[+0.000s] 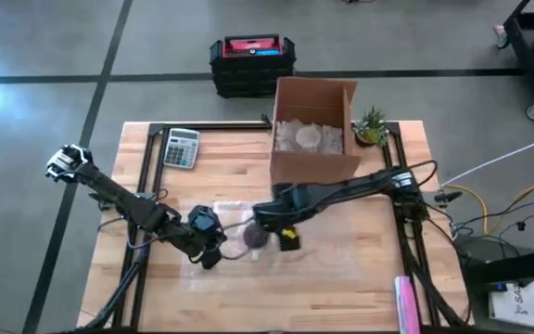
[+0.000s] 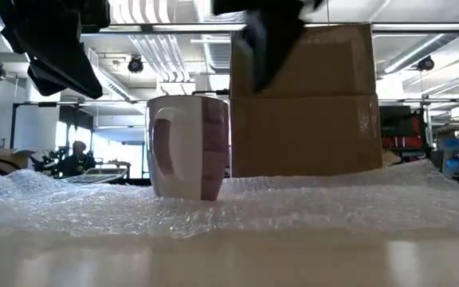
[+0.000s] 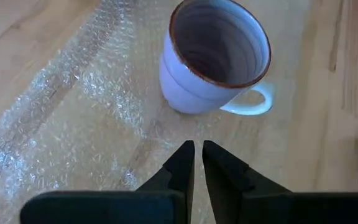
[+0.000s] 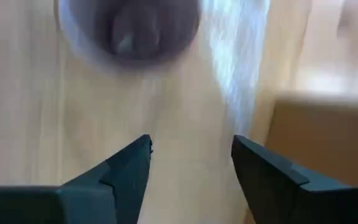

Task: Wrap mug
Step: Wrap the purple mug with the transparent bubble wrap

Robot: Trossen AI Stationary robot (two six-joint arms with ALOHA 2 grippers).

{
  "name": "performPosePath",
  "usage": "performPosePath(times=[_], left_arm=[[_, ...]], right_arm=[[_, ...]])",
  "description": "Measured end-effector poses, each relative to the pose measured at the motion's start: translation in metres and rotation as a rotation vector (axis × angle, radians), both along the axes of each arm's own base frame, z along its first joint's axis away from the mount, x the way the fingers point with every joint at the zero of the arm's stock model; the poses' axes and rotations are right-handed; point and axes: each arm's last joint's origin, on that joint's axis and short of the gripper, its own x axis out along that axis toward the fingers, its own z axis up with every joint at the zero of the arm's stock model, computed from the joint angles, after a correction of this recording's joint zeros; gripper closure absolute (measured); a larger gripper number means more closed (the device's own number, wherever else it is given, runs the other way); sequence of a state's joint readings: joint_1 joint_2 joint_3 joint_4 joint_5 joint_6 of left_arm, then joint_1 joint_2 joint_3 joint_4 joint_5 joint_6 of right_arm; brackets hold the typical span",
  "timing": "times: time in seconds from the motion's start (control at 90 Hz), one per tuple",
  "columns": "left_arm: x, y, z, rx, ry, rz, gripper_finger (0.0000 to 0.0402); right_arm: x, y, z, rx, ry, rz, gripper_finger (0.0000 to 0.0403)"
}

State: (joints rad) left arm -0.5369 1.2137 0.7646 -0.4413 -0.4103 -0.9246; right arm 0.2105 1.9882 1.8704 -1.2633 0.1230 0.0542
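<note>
Mug [image 1: 256, 237] upright on wrap [image 3: 73, 112], between both claws. Left claw [image 3: 197, 152] pressed together, near; right claw [image 4: 191, 149] spread, just above.

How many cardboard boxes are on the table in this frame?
1. The cardboard box stands open at the table's far edge, beside the small plant, behind the mug on the bubble wrap. None other shows, though the arms might hide something small.
</note>
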Motion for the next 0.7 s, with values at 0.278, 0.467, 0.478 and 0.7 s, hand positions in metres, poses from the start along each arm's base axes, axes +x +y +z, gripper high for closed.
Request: performPosePath(times=[0.278, 0.467, 0.478, 0.7], left_arm=[[0.000, 0.000, -0.001, 0.003, 0.004, 0.000, 0.0381], [-0.001, 0.001, -0.004, 0.023, 0.005, 0.010, 0.0381], [-0.001, 0.001, -0.004, 0.024, 0.004, 0.010, 0.0381], [-0.001, 0.002, -0.005, 0.028, 0.004, 0.014, 0.0381]], right_arm=[[-0.113, 0.010, -0.037, -0.023, 0.118, -0.149, 0.0176], [-0.184, -0.001, -0.067, 0.000, 0.079, -0.326, 0.0190], [-0.187, -0.001, -0.069, 0.003, 0.074, -0.333, 0.0191], [-0.217, -0.011, -0.107, 0.092, -0.071, -0.364, 0.0205]])
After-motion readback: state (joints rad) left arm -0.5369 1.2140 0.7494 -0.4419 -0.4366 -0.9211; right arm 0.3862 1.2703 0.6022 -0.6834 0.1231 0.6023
